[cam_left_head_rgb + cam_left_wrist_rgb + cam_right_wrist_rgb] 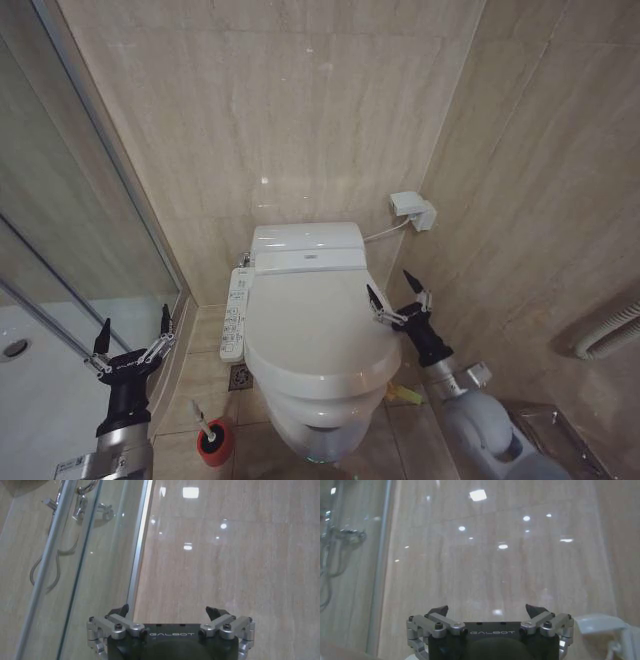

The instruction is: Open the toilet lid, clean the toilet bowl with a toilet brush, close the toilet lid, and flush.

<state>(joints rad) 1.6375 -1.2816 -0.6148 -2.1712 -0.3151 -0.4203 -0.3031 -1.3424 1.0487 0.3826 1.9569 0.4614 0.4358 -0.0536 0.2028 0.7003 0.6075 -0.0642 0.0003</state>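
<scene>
The toilet lid [312, 325] is down, glossy white, covering the seat; the toilet bowl [315, 425] shows just as its white outer body below, its inside hidden. The toilet brush [205, 423] stands with its whitish handle up in a red holder cup [214, 443] on the floor left of the toilet. My left gripper [134, 331] is open, raised beside the shower glass, left of and above the brush. My right gripper [398, 289] is open, just off the lid's right edge, holding nothing. Both wrist views face the wall, with open gripper tips [170, 609] [487, 608].
A glass shower door with metal frame [100, 170] stands at left, the white shower tray [40, 400] behind it. A control panel [234, 315] juts from the toilet's left side. A white wall box [413, 210] and cable sit right of the tank [306, 246]. Tiled walls close in behind and right.
</scene>
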